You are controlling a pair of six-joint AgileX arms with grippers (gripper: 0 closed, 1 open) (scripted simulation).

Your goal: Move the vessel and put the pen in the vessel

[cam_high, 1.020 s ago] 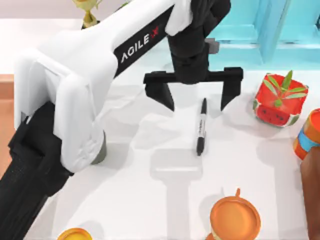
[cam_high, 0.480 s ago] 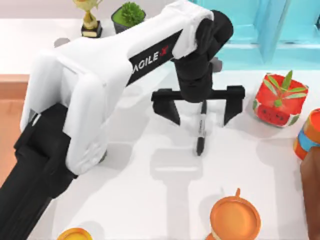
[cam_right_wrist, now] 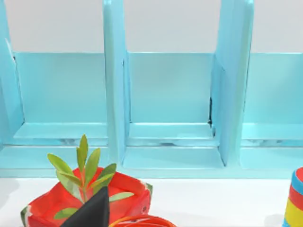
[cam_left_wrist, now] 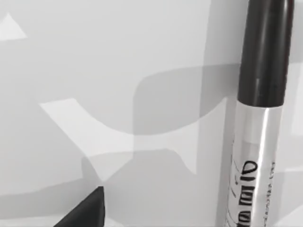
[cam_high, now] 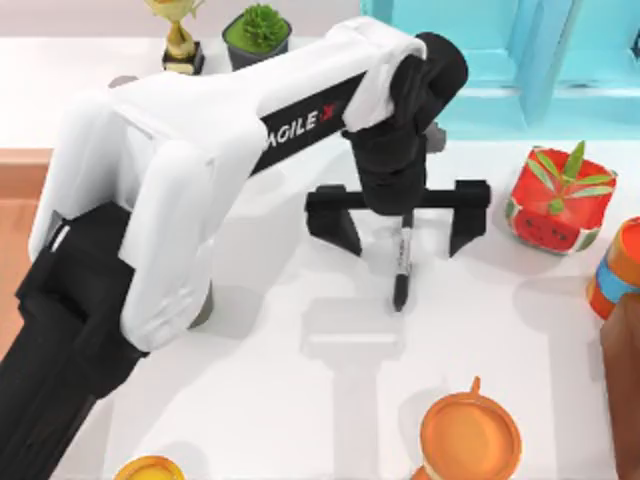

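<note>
White tabletop [cam_high: 300,400], seen from above, with a turquoise shelf unit [cam_high: 520,60] along its far edge. Left gripper [cam_high: 397,212] hangs over the middle of the table, jaws spread wide, one finger on each side of the pen [cam_high: 402,262]. Pen lies flat on the table, its upper end hidden beneath the gripper body, its dark lower end pointing toward the near edge; neither finger touches it. Left wrist view: pen barrel [cam_left_wrist: 258,118], black cap above a pale label band with dark print, lying on the shadowed surface, with one dark fingertip [cam_left_wrist: 85,213] well apart from it. Vessel [cam_high: 203,300], grey-green, shows as a sliver at the table's left, mostly hidden behind the white left arm [cam_high: 170,170]. Surrounding items: orange handled cup [cam_high: 470,435] near the front edge; red watermelon-patterned planter [cam_high: 555,205] at the right; striped orange and blue object [cam_high: 615,265] at the far right; dark pot with green plant [cam_high: 256,35] and gold trophy [cam_high: 180,35] at the back left. Right wrist view: shelf compartments [cam_right_wrist: 170,94], the planter [cam_right_wrist: 85,198] and a dark fingertip [cam_right_wrist: 92,213]; its jaw state cannot be told.
</note>
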